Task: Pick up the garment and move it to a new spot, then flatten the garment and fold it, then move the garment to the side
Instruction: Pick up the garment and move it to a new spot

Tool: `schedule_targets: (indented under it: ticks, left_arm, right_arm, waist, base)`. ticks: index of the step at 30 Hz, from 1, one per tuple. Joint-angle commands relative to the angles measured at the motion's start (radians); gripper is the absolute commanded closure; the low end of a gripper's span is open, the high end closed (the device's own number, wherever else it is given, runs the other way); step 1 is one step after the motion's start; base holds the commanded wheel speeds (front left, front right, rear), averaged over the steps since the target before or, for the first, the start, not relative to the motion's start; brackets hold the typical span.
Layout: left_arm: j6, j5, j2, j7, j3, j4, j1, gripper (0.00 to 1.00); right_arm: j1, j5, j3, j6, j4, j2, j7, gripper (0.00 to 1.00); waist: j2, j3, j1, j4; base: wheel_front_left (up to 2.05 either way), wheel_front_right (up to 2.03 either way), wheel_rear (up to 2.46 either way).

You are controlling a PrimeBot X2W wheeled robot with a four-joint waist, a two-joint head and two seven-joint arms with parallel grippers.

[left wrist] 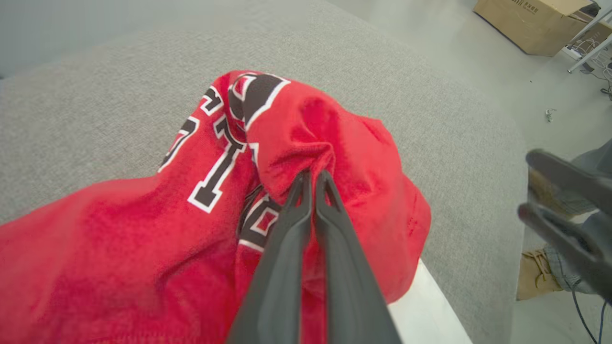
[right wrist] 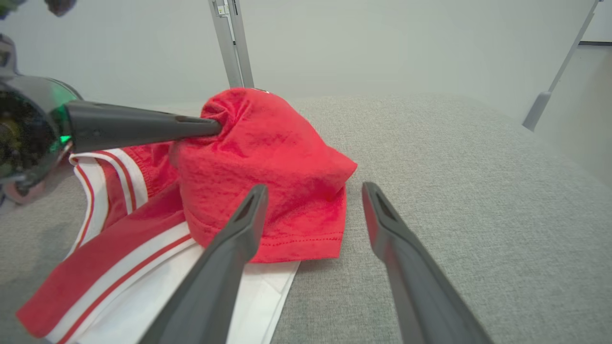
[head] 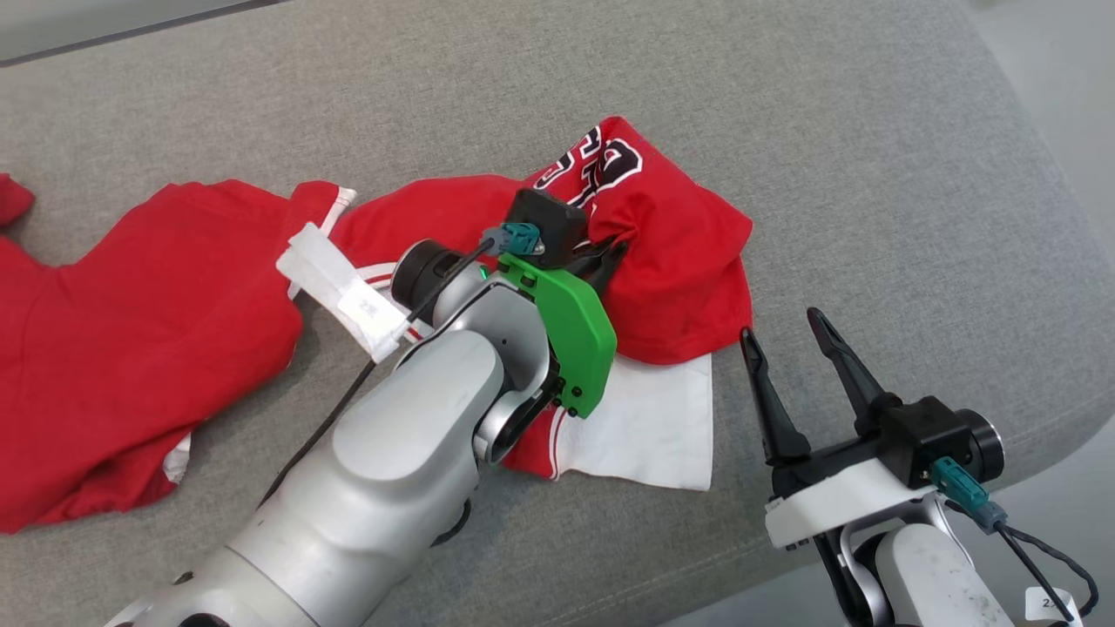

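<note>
While a bunched fold of the red garment is pinched between the tightly pressed left jaws, the right jaws are spread wide.
The pinched fold is raised at the centre of the head view, with black-and-white lettering shown above it. A white, red-striped panel is spread flat beneath on the grey cushion. The right jaws are seen at the lower right, just beside the garment's edge. More red cloth is laid out at the left.
</note>
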Motion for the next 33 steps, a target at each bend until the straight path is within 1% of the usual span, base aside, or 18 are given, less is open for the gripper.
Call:
schedule_targets:
  ticks: [1, 3, 4, 7, 10, 13, 16, 19, 22, 23, 25, 27, 33]
  left_arm:
    - [-0.007, -0.002, -0.002, -0.01, 0.0, 0.006, 0.011, 1.0]
    - [-0.008, 0.003, -0.003, -0.029, -0.002, 0.013, 0.011, 0.52]
    - [-0.003, 0.008, -0.003, -0.04, -0.001, 0.011, 0.01, 0.0]
    - [0.015, 0.013, 0.016, -0.074, 0.014, -0.021, 0.016, 0.0]
    - [0.037, 0.013, 0.067, -0.089, 0.031, -0.08, 0.044, 0.0]
    - [0.07, 0.016, 0.145, -0.073, 0.046, -0.154, 0.078, 0.0]
    - [0.11, 0.015, 0.244, -0.04, 0.063, -0.212, 0.125, 0.0]
    - [0.149, 0.009, 0.338, -0.003, 0.081, -0.246, 0.165, 0.0]
    - [0.184, -0.005, 0.41, 0.034, 0.098, -0.262, 0.204, 0.0]
    - [0.184, -0.005, 0.41, 0.034, 0.098, -0.262, 0.204, 0.0]
    - [0.198, -0.018, 0.442, 0.063, 0.102, -0.261, 0.224, 0.0]
    - [0.198, -0.025, 0.466, 0.087, 0.1, -0.25, 0.234, 0.0]
    - [0.166, -0.033, 0.479, 0.127, 0.079, -0.196, 0.231, 0.0]
  right_arm:
    - [0.002, -0.009, -0.003, -0.001, 0.001, 0.0, -0.004, 0.0]
    - [0.007, -0.019, -0.009, -0.001, 0.004, 0.0, -0.004, 0.0]
    - [0.009, -0.023, -0.013, -0.001, 0.005, 0.0, -0.004, 0.0]
    - [0.02, -0.032, -0.02, -0.001, 0.008, -0.001, -0.004, 0.0]
    - [0.038, -0.041, -0.031, -0.001, 0.011, -0.001, -0.004, 0.0]
    - [0.064, -0.052, -0.044, -0.001, 0.013, -0.001, -0.004, 0.0]
    - [0.087, -0.061, -0.053, -0.001, 0.013, -0.001, -0.004, 0.0]
    - [0.106, -0.069, -0.055, -0.001, 0.011, -0.001, -0.004, 0.0]
    - [0.115, -0.074, -0.058, -0.001, 0.009, -0.001, -0.004, 0.0]
    - [0.115, -0.074, -0.058, -0.001, 0.009, -0.001, -0.004, 0.0]
    - [0.117, -0.079, -0.059, -0.001, 0.007, -0.001, -0.004, 0.0]
    - [0.109, -0.083, -0.053, -0.001, 0.006, -0.001, -0.004, 0.0]
    - [0.083, -0.079, -0.044, -0.001, 0.005, -0.001, -0.004, 0.0]
  waist:
    - [0.0, -0.011, 0.0, 0.02]
    - [0.0, -0.02, 0.0, 0.038]
    - [0.0, -0.027, 0.0, 0.047]
    - [0.0, -0.053, 0.0, 0.068]
    - [0.0, -0.087, 0.0, 0.087]
    - [0.0, -0.119, 0.0, 0.107]
    - [0.0, -0.142, 0.0, 0.123]
    - [0.0, -0.154, 0.0, 0.137]
    - [0.0, -0.154, 0.0, 0.15]
    - [0.0, -0.154, 0.0, 0.15]
    - [0.0, -0.149, 0.0, 0.159]
    - [0.0, -0.138, 0.0, 0.163]
    - [0.0, -0.106, 0.0, 0.162]
  base:
    - [0.0, 0.0, 0.0]
    - [0.0, 0.0, 0.0]
    - [0.0, 0.0, 0.0]
    - [0.0, 0.0, 0.0]
    - [0.0, 0.0, 0.0]
    - [0.0, 0.0, 0.0]
    - [0.0, 0.0, 0.0]
    - [0.0, 0.0, 0.0]
    - [0.0, 0.0, 0.0]
    - [0.0, 0.0, 0.0]
    - [0.0, 0.0, 0.0]
    - [0.0, 0.0, 0.0]
    - [0.0, 0.0, 0.0]
